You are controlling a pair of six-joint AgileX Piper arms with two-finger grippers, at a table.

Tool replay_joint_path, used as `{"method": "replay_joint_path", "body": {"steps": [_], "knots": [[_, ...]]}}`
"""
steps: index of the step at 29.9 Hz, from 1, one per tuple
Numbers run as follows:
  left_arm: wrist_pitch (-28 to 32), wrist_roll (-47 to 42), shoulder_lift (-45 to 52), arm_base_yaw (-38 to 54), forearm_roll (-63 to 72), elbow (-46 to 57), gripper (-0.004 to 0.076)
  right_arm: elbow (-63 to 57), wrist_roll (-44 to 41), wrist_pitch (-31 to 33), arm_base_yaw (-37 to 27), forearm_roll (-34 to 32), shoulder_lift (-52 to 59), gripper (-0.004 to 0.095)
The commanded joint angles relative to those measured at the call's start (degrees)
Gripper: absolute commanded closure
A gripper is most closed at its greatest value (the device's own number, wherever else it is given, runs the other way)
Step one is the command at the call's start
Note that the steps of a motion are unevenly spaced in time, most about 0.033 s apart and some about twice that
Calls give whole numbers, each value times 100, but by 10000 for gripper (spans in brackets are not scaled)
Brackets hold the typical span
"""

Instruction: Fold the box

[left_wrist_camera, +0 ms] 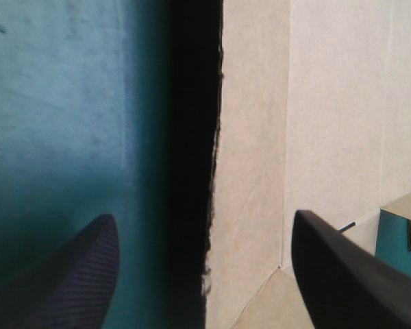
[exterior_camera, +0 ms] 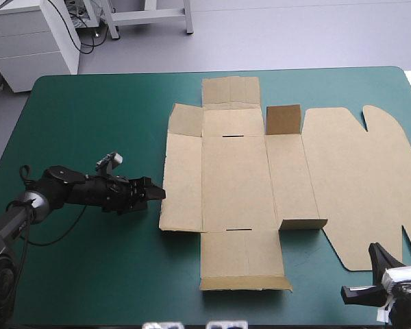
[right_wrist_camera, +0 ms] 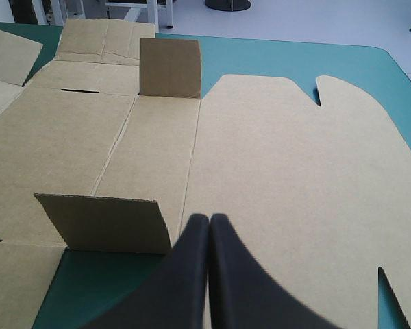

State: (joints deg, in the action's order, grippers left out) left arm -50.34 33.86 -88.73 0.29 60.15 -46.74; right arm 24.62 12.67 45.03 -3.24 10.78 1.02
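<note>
Evidently the box (exterior_camera: 236, 181) lies flat, spread from the middle of the surface (exterior_camera: 89, 110) toward its right edge, with only two small flaps (exterior_camera: 283, 120) raised. The left hand (exterior_camera: 151, 194) is low at the box's left edge, its fingers wide apart and holding nothing, one over bare surface and one over the board. The right hand (right_wrist_camera: 209, 226) hovers by the near right corner, fingers pressed together and empty. The board looks light and stiff, likely to bend only at its creases and to slide if pushed. The left edge, shadowed as if slightly lifted, seems the best hold.
</note>
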Motion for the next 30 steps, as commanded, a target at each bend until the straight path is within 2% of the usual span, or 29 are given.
{"method": "replay_joint_path", "body": {"steps": [1,7,17,20,22,24,28,30], "knots": [[-219,19,-86,-353,549,-170,215,137,28,-448,19,7,101,927],[169,36,-548,-913,808,-170,215,137,28,-448,19,7,101,927],[35,545,-886,-983,1983,-170,232,137,28,-448,19,7,101,927],[-87,554,-912,-983,2063,-170,331,137,28,-448,19,7,101,927],[-140,589,-912,-983,1971,-170,484,137,28,-448,19,7,101,927],[-337,862,-912,-983,1678,-180,736,137,28,-448,19,7,101,927],[-535,829,-912,-930,1065,-217,731,137,28,-448,19,7,101,927],[-875,792,-912,-839,888,-310,731,137,28,-448,19,7,101,927]]}}
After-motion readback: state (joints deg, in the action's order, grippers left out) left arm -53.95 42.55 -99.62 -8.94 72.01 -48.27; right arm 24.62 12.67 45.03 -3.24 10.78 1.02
